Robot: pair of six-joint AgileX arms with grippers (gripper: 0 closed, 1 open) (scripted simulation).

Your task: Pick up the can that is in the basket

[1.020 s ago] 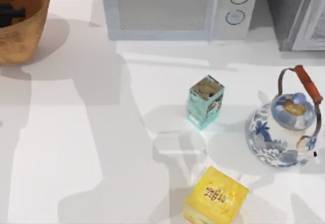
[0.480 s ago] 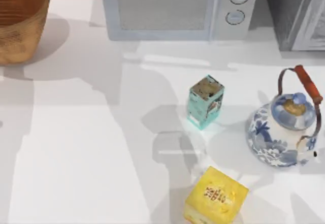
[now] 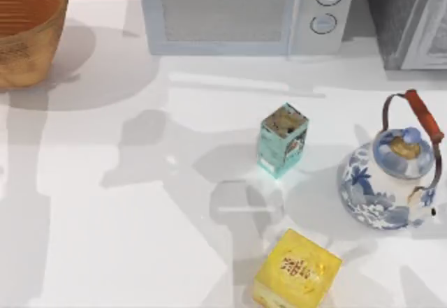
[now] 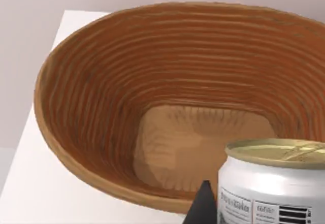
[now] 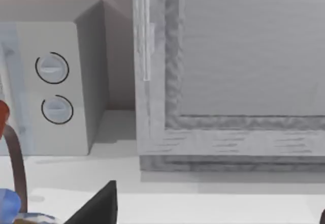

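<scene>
One basket (image 3: 28,28) sits at the table's far left corner from above. In the left wrist view, the left gripper (image 4: 244,209) is shut around the can (image 4: 274,183), above the basket's near rim. If the hold is weak, the smooth can could slip back in. I cannot tell about the right gripper's jaws.

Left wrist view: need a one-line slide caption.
Silver can close to the left wrist camera beside one dark fingertip, with the ribbed wicker basket open behind it.
</scene>
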